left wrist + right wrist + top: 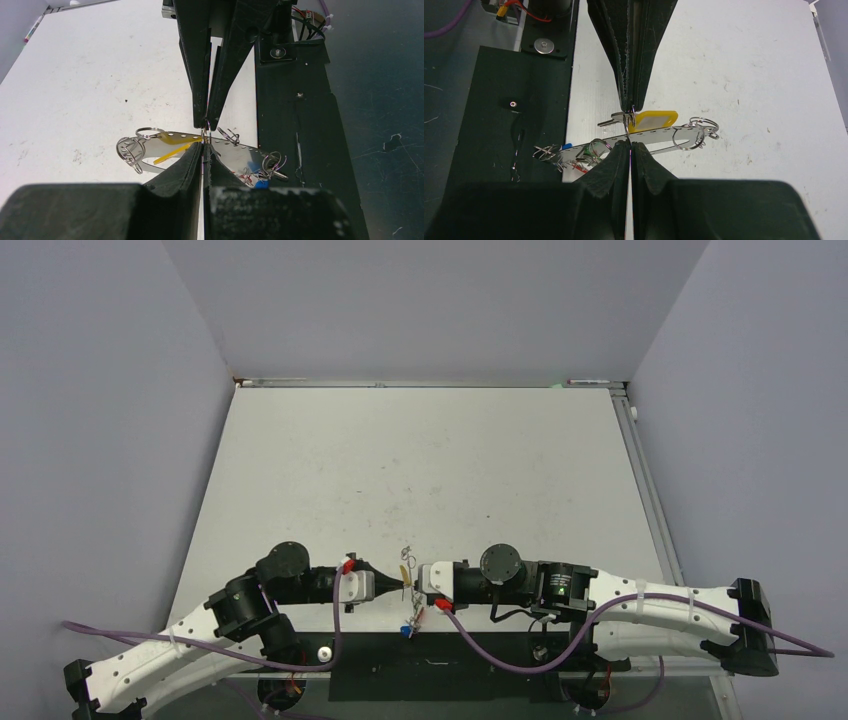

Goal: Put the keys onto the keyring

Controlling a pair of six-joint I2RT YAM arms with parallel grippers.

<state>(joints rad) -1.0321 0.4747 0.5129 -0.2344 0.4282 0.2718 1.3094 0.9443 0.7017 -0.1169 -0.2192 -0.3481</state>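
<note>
At the near edge of the worktop, we found a two-sided grip.
The left pincer and right pincer met tip to tip, both clamped on the thin keyring, with a yellow-tagged key beside them and other keys bunched nearby.

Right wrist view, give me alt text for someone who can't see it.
Two shut black grippers, the right gripper from below and the left gripper from above, nearly meet tip to tip at a yellow-tagged key and a shiny silver keyring, over the white table. More tagged keys, green, blue and red, bunch at the keyring's left end.
</note>
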